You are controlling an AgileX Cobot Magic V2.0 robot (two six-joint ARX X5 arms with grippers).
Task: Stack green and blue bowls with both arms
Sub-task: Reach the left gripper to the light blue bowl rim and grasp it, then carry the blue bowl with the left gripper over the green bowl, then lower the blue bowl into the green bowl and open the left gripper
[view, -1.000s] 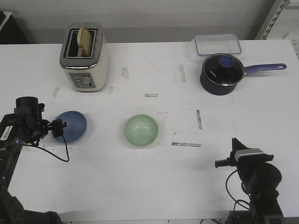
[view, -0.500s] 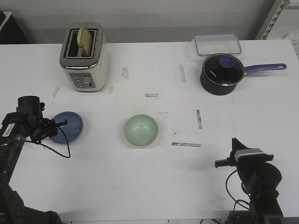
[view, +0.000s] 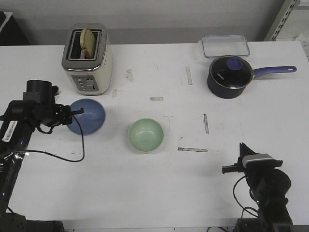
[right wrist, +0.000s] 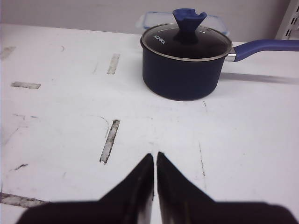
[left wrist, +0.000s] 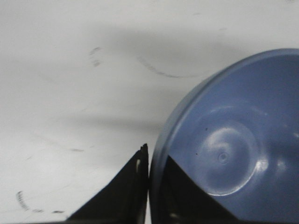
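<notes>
The blue bowl (view: pixel 87 116) is on the left, held off the table and tilted. My left gripper (view: pixel 75 112) is shut on its left rim; in the left wrist view one finger is outside and one inside the blue bowl (left wrist: pixel 233 144), where my left gripper (left wrist: pixel 154 161) pinches the wall. The green bowl (view: pixel 146 135) sits upright on the table at the middle, to the right of the blue one and apart from it. My right gripper (view: pixel 243 148) is shut and empty at the front right; in the right wrist view its fingertips (right wrist: pixel 155 156) meet above bare table.
A cream toaster (view: pixel 87 59) with bread stands at the back left, just behind the blue bowl. A dark saucepan (view: pixel 230 76) with a purple handle and a clear lidded box (view: pixel 225 46) are at the back right. Tape marks lie on the white table (view: pixel 159 193).
My left gripper has lifted the blue bowl and carried it right and away from me, toward the toaster and the green bowl. The right arm and the green bowl have not moved.
</notes>
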